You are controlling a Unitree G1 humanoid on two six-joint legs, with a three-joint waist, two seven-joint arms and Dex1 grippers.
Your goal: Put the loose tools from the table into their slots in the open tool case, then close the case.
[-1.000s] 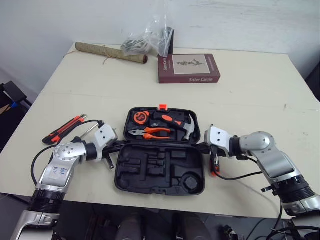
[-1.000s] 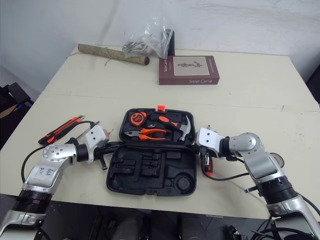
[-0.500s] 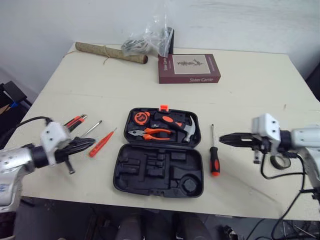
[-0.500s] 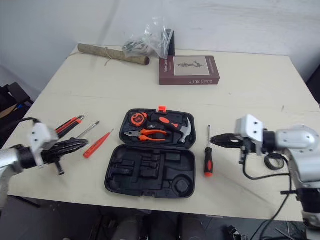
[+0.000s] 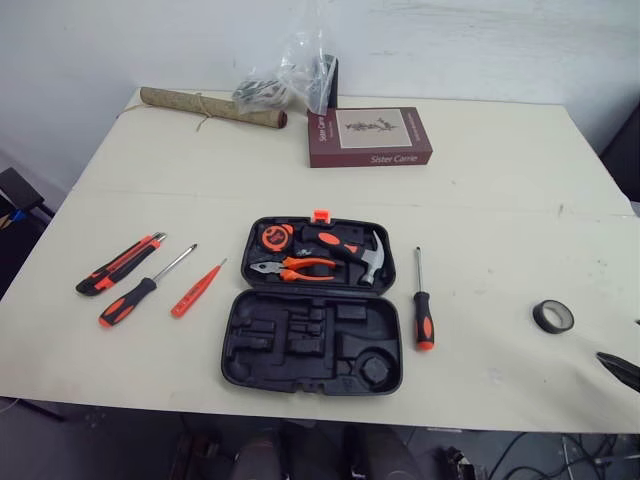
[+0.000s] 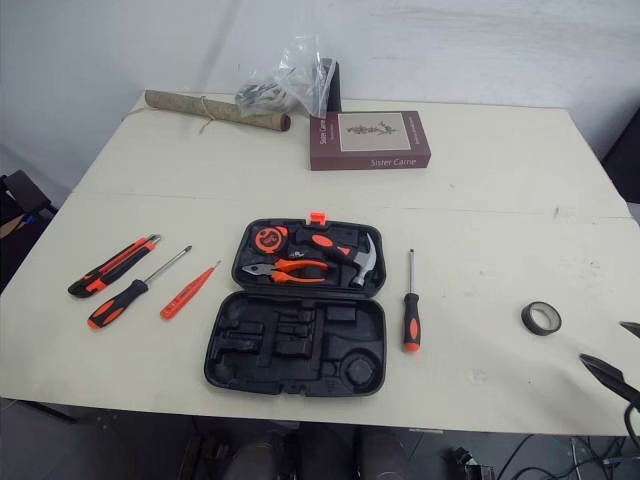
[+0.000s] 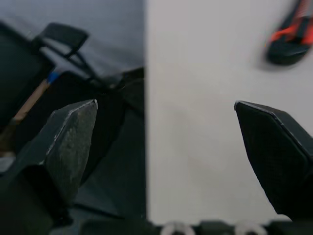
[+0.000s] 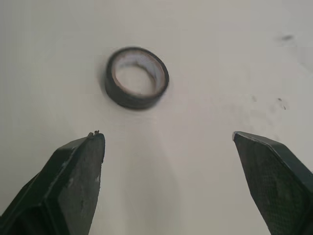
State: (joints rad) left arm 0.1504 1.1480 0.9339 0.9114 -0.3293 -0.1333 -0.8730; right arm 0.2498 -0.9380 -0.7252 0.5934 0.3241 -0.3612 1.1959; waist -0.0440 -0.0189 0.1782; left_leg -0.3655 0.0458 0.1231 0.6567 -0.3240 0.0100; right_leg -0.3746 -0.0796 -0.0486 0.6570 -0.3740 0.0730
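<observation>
The black tool case [image 5: 313,352] lies open at the table's middle; its far half holds a tape measure, pliers [image 5: 297,267] and a hammer [image 5: 350,246], and the near half shows bare slots. Left of it lie a utility knife [image 5: 118,264], a black-handled screwdriver [image 5: 145,288] and a thin red screwdriver [image 5: 197,289]. Another screwdriver [image 5: 422,300] lies right of the case, and a black tape roll [image 5: 552,317] sits further right. My right gripper [image 8: 166,134] is open, just short of the tape roll [image 8: 137,77], near the table's right front corner. My left gripper [image 7: 165,104] is open over the table's left edge.
A maroon book [image 5: 370,137], a clear plastic bag [image 5: 290,80] and a brown rolled bundle [image 5: 210,106] lie along the far edge. Dark objects [image 7: 63,39] stand on the floor past the left edge of the table.
Both arms have drawn back from the sides of the case to the table's outer edges. Both grippers were shut and now stand open. The tools have not moved.
</observation>
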